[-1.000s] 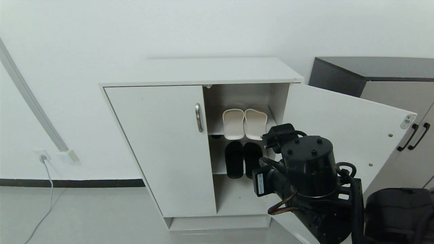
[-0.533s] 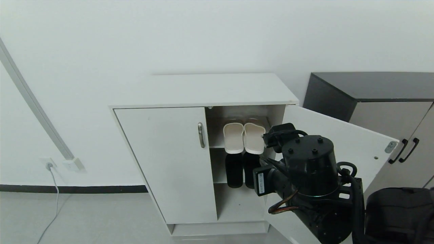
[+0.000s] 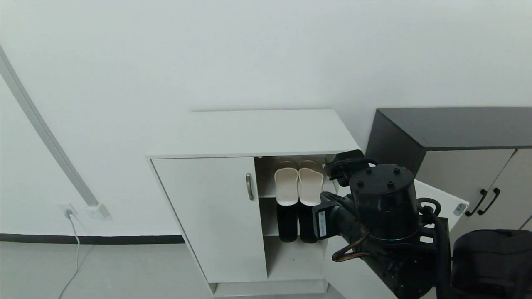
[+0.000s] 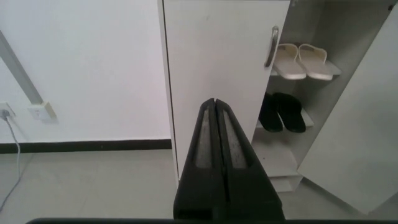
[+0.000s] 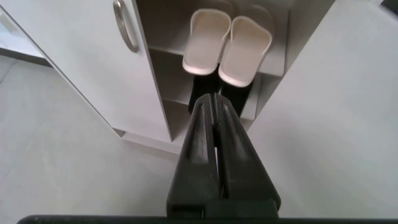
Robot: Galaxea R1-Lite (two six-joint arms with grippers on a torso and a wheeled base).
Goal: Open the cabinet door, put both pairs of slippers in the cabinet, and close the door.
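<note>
With white slippers [image 3: 298, 186] and black slippers [image 3: 297, 224] shelved, bring the right gripper [image 5: 215, 99], jaws together and empty, behind the open cabinet door [image 5: 339, 124] near its free edge and push steadily.

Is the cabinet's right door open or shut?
Open. The right door stands swung out, with white slippers and black slippers visible inside.
</note>
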